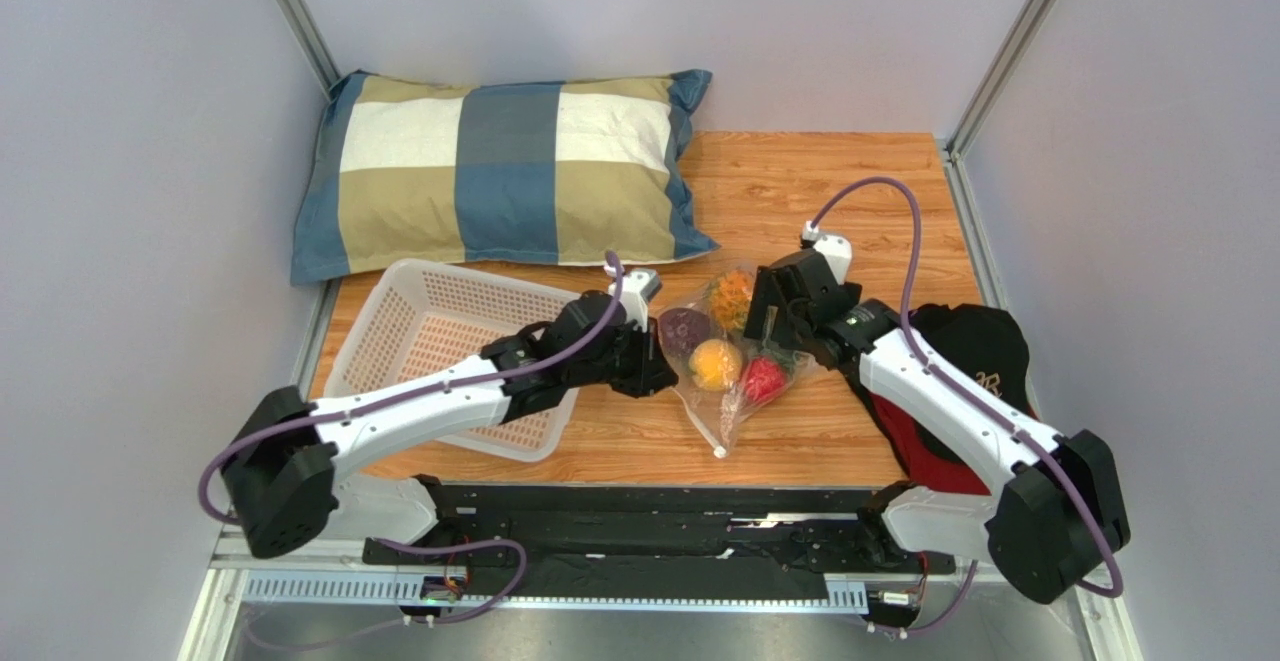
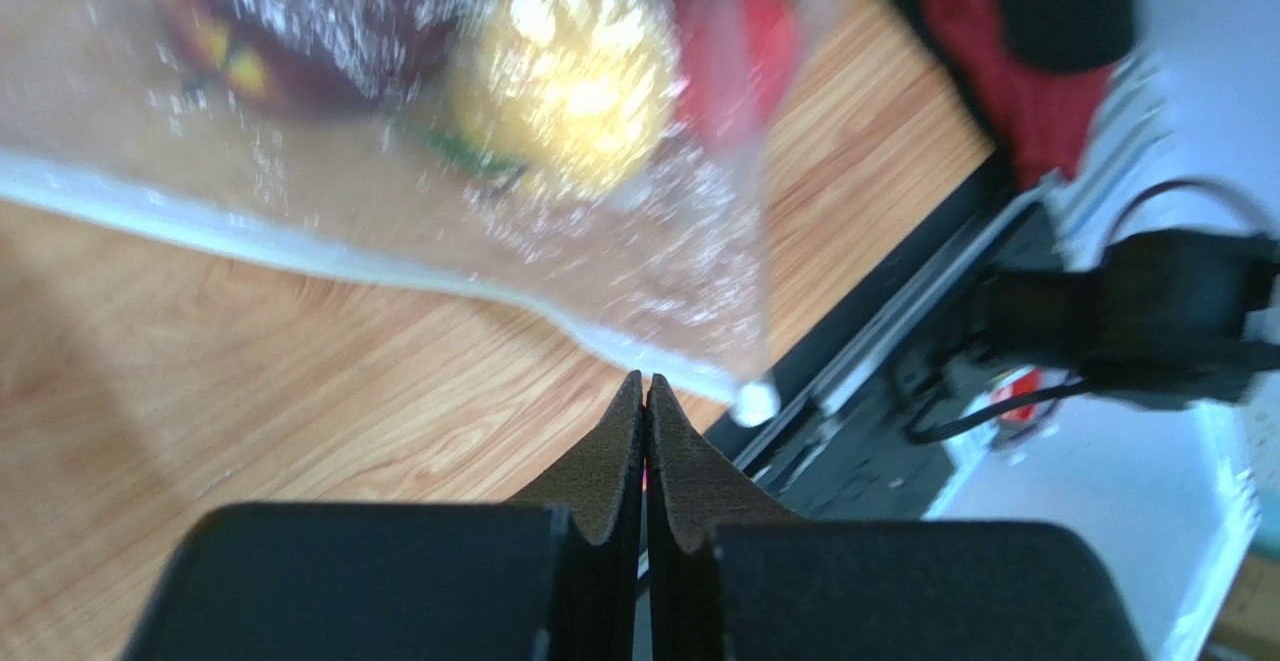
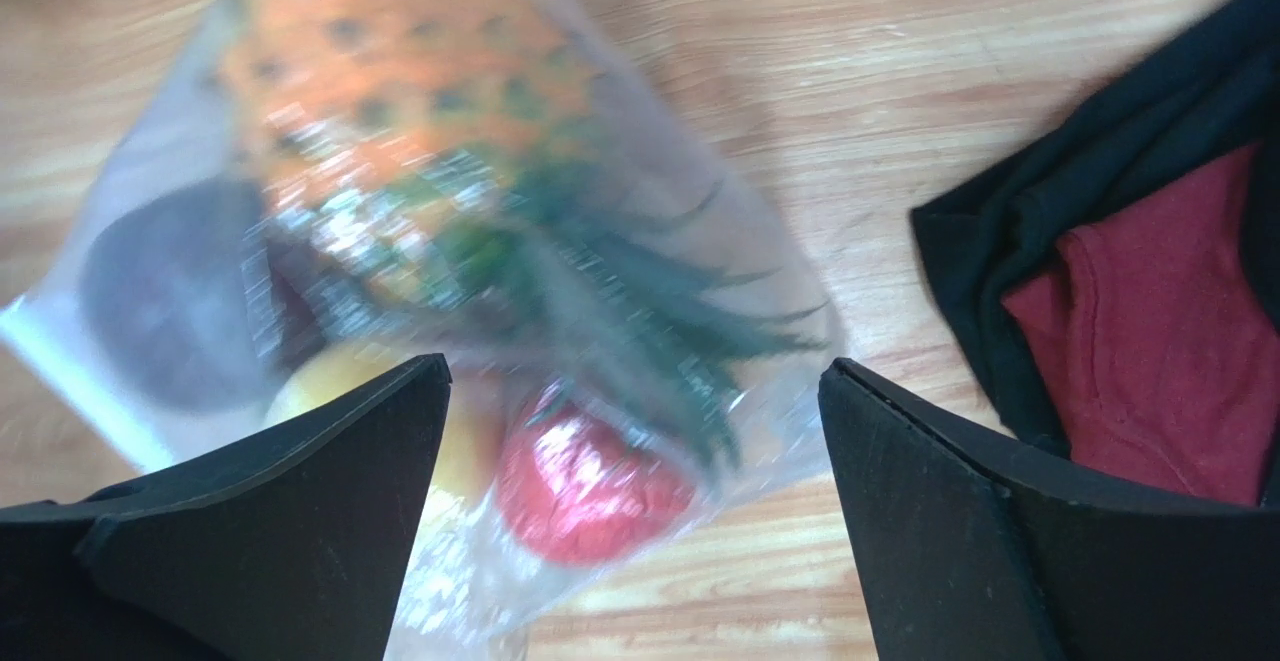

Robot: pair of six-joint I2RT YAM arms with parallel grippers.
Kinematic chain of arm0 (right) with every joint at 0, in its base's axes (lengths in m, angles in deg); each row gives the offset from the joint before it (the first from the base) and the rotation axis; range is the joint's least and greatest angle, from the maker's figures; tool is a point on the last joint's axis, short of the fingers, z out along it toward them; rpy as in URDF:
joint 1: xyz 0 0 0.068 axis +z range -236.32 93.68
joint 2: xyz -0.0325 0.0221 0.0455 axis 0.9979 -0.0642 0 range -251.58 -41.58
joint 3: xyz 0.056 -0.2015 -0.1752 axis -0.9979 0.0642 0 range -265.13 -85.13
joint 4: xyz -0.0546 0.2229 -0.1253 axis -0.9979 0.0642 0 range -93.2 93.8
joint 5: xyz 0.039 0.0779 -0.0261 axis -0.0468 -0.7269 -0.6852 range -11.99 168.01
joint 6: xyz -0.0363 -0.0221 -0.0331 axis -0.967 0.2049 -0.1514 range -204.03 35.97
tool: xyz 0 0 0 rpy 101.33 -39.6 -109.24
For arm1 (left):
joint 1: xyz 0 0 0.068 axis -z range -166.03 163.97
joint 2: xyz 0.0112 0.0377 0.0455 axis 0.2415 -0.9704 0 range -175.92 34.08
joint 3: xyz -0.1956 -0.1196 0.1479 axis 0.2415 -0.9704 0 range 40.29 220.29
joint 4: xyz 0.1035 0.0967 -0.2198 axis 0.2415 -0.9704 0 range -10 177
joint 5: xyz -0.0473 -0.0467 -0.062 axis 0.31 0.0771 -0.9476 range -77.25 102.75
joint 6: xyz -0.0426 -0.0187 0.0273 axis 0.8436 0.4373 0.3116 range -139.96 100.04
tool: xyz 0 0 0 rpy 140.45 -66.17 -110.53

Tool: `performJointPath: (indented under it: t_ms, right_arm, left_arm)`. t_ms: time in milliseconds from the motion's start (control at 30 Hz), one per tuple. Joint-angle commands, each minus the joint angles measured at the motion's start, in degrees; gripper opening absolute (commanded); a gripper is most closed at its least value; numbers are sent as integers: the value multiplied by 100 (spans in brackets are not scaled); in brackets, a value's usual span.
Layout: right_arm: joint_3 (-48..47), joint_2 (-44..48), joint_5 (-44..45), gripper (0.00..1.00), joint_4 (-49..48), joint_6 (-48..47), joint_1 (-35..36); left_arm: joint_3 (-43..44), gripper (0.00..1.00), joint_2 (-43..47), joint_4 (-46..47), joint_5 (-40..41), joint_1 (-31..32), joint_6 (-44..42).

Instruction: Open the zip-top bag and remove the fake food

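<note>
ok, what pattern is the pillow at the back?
The pillow has large checked blocks of blue, tan and white, with a blue edge. Clearest in the top external view.

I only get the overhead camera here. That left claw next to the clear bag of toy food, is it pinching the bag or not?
Observer: The left wrist view shows the left gripper shut, with its tips right at the white edge of the zip-top bag. No plastic shows between them.
Operator: And the right one?
Observer: The right wrist view shows the right gripper open wide over the bag, gripping nothing.
Operator: What is the orange lump in there?
Observer: It's a toy pineapple with green leaves, lying beside a red berry.
</note>
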Motion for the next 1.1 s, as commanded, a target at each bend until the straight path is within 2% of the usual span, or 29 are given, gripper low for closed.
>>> performJointPath:
  t_ms: [0,67,167,200,233,300,333,367,433,467,500,600,800,867,1000,1067]
  right_arm:
    - [-265,760,552,100,857,-143,791]
    - [-203,1096,475,100,1120,-28,1047]
    - [25,1834,35,100,1263,437,1048]
    - [147,1993,-27,100,1263,630,1048]
    - [253,2307,-27,100,1306,762,1048]
    - [622,2564,69,100,1307,1060,1047]
    - [727,2748,96,100,1281,1123,1039]
    - [902,2820,61,100,1272,1167,1039]
    - [1027,2916,-9,100,1315,1177,1039]
    - [1080,2943,-1,100,1377,1194,1039]
    - [1089,2978,8,100,1429,1220,1030]
    - [1133,3198,-79,100,1483,1221,1039]
    - [1071,3628,-220,100,1395,1019,1039]
    - [1054,3699,-282,100,1403,1010,1030]
    - [1027,3901,-449,100,1360,983,1030]
    - [1010,4042,-440,100,1395,974,1039]
  left_arm:
    - [392,0,593,-191,463,-1,345]
    - [384,0,795,-191,255,-1,128]
    - [278,0,744,-295,-19,43,-51]
    - [269,6,665,-314,-133,60,-50]
    - [217,27,586,-279,-221,87,-50]
    - [208,37,279,-104,-283,322,-85]
    - [234,38,182,36,-188,490,-225]
    - [260,38,7,81,475,691,-731]
    - [287,28,-187,178,1374,1419,-1479]
    - [296,23,-397,204,2039,1614,-2136]
    - [287,17,-486,248,2246,1738,-2447]
    - [216,17,-706,398,2879,2134,-3397]
    - [-398,19,-724,1486,3144,2267,-4461]
    - [-688,20,-733,2031,2795,2275,-4969]
    - [-715,21,-961,2261,2582,2398,-5367]
    - [-750,21,-1066,2489,2721,2512,-5630]
